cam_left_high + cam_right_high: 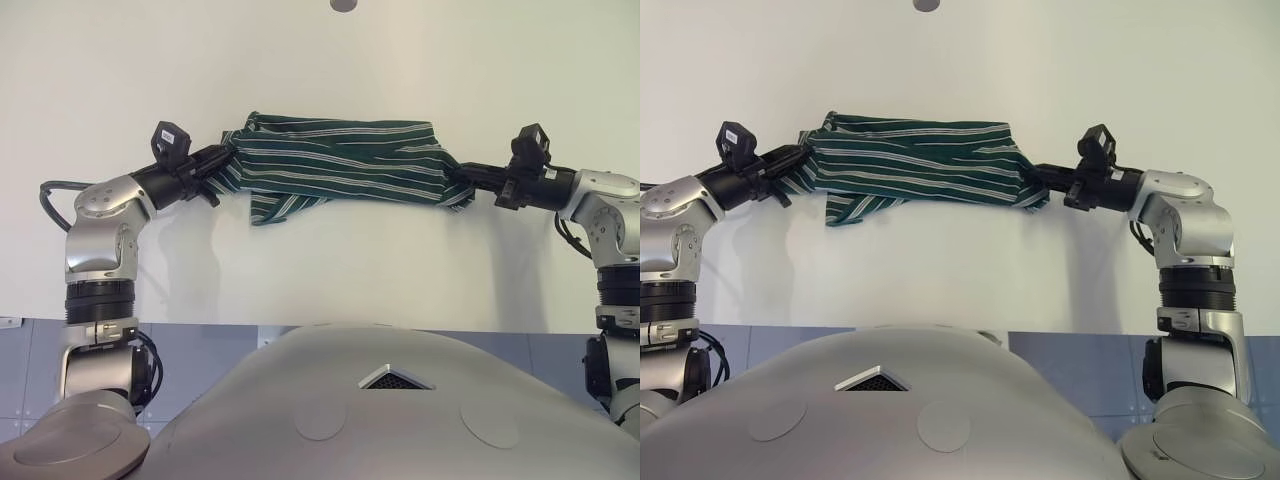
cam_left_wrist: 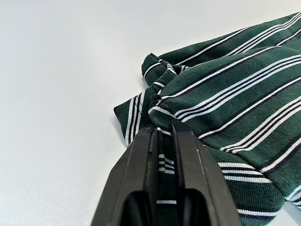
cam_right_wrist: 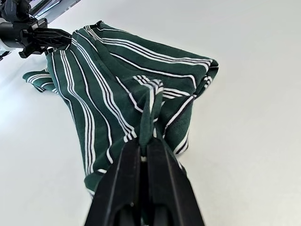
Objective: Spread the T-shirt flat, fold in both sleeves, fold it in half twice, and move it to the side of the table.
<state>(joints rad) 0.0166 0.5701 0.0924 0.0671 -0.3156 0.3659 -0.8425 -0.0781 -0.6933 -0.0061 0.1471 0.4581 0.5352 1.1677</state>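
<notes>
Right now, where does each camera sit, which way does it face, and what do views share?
Left eye view: head-mounted, facing forward and down at the green, white-striped knit T-shirt over the white table; both arms show, left gripper and right gripper clamping its ends.
Right eye view: same head, same scene, offset.
Left wrist view: on the left wrist, along its shut fingers into bunched T-shirt.
Right wrist view: on the right wrist, past its shut fingers across the T-shirt to the left gripper.
Shared: all show the T-shirt.
</notes>
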